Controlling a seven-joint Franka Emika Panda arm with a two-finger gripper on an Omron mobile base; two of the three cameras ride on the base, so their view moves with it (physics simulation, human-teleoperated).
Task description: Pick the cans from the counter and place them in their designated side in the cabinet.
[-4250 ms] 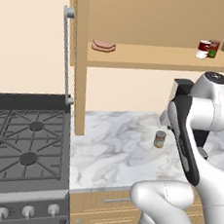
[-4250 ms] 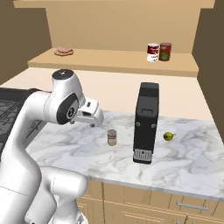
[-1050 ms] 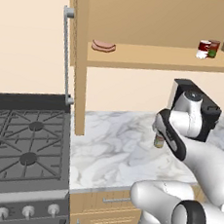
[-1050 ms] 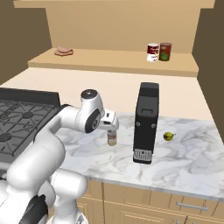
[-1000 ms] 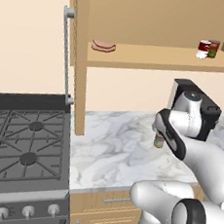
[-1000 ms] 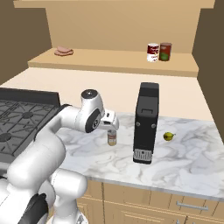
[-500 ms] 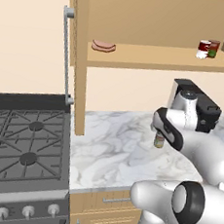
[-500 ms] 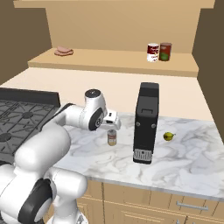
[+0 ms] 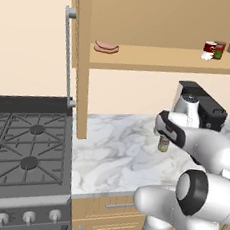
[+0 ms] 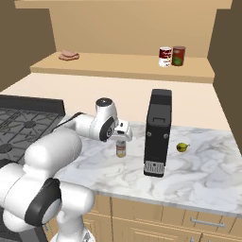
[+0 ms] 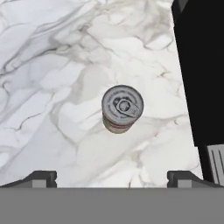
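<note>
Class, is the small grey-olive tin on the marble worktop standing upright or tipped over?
Upright. The grey-olive tin stands on its base on the marble worktop, pull-tab lid facing up toward the hand camera.

The counter point(image 9: 113, 152) is showing white marble with grey veins. The can point(image 11: 122, 109) standing on it is showing a dull grey lid and a yellowish label. In the light-wood cabinet point(image 10: 118, 66), a red can with a white band point(image 10: 164, 56) is sitting beside a darker red can with a green patch point(image 10: 178, 55). The coffee machine point(image 10: 158, 132) is appearing black.
</note>
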